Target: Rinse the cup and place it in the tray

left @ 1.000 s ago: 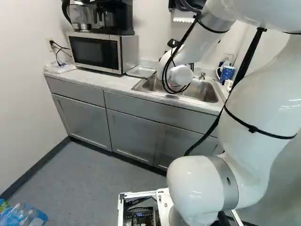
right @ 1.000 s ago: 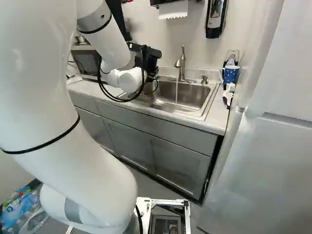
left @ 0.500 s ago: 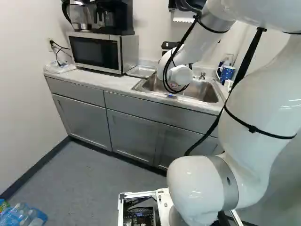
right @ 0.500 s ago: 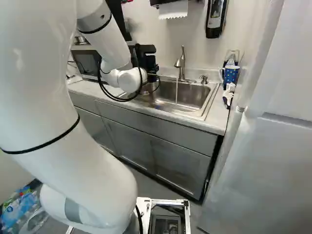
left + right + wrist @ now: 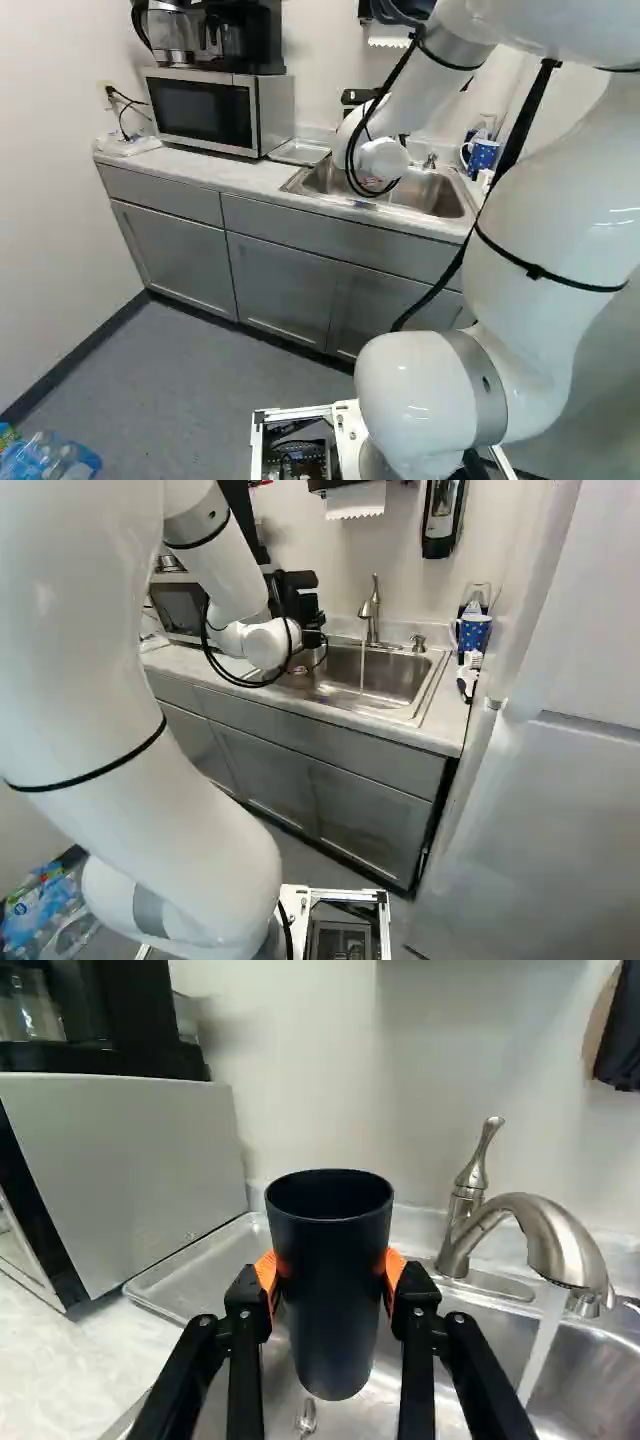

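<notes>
In the right base view my gripper (image 5: 300, 605) is at the sink's left part, its fingertips hidden behind the arm. The wrist view shows the gripper (image 5: 330, 1280) shut on a black cup (image 5: 330, 1300), an orange pad against each side. The cup stands upright, mouth up, over the sink (image 5: 590, 1360). Beyond the cup and to the microwave's side lies the metal tray (image 5: 200, 1265), on the counter. Beside the cup, water runs from the faucet (image 5: 550, 1240) into the basin, not touching the cup.
The microwave (image 5: 205, 110) stands on the counter (image 5: 200, 172) with a coffee maker (image 5: 240, 35) on top. A blue dotted mug (image 5: 473, 632) and a brush (image 5: 468, 675) are at the counter's right end. A paper towel dispenser hangs above the sink.
The wrist and gripper have turned, the black gripper body standing more level in the right base view. The upper arm has shifted very slightly. The base has not moved.
</notes>
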Motion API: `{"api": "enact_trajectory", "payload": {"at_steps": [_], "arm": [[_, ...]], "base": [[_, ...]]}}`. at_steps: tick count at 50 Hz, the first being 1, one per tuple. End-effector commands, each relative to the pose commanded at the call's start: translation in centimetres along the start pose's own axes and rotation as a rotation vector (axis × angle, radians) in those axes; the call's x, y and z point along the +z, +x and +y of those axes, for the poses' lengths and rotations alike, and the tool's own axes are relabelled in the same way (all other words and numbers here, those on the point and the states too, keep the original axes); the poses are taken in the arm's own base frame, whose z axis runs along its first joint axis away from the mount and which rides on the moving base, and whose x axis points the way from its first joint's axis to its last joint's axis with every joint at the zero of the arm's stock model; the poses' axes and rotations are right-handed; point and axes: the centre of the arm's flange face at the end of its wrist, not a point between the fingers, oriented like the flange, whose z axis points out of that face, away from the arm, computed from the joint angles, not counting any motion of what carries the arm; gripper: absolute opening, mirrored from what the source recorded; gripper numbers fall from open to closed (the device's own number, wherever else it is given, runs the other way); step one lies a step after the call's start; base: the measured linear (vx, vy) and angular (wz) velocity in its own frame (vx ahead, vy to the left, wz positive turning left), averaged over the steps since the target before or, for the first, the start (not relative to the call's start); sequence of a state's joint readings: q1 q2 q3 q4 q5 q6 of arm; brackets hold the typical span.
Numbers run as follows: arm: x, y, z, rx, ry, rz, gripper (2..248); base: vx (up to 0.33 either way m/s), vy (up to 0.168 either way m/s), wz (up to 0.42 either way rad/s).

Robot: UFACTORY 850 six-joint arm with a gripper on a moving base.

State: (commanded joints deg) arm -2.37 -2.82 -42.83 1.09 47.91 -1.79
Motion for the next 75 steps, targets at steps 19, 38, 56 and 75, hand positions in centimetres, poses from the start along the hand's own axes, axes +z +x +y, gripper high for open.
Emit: {"api": "enact_trajectory", "payload": {"at_steps": [19, 38, 56, 75], "arm": [[3.5, 0.1, -1.9, -0.001, 0.034, 0.006, 122], [7.1, 0.1, -3.9, -0.002, 0.067, 0.022, 122], [10.1, 0.0, -6.2, -0.002, 0.101, 0.034, 122], [13.7, -0.6, -7.9, -0.001, 0.119, 0.046, 122]], "base": [[0.0, 0.0, 0.0], [0.0, 0.0, 0.0], [0.0, 0.0, 0.0], [0.0, 0.0, 0.0]]}}
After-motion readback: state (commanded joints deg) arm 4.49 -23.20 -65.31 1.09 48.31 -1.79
